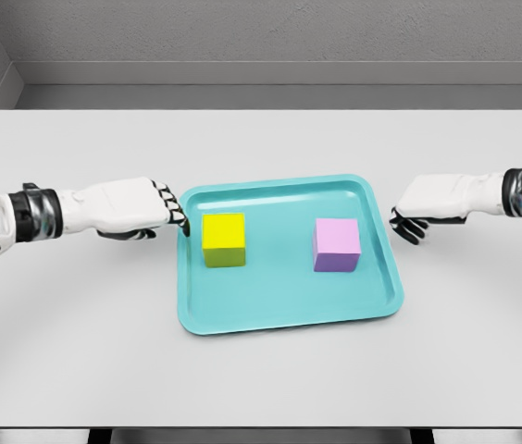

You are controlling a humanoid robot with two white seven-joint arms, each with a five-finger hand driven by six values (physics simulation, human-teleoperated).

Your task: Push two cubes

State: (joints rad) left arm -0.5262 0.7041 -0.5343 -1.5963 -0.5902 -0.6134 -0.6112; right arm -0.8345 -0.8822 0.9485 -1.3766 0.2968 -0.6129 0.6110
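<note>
A yellow cube (224,239) stands in the left half of a teal tray (289,314), and a pink-purple cube (337,245) stands in the right half, about one and a half cube widths apart. My left hand (170,211) reaches over the tray's left rim, its dark fingertips a short gap from the yellow cube's left face, fingers loosely extended and holding nothing. My right hand (409,222) hovers just outside the tray's right rim, fingers relaxed and curled downward, empty, some way from the pink cube.
The tray lies in the middle of a white table (261,388). The table's far edge is separated from a grey wall by a strip of grey floor; its near edge runs along the bottom of the view.
</note>
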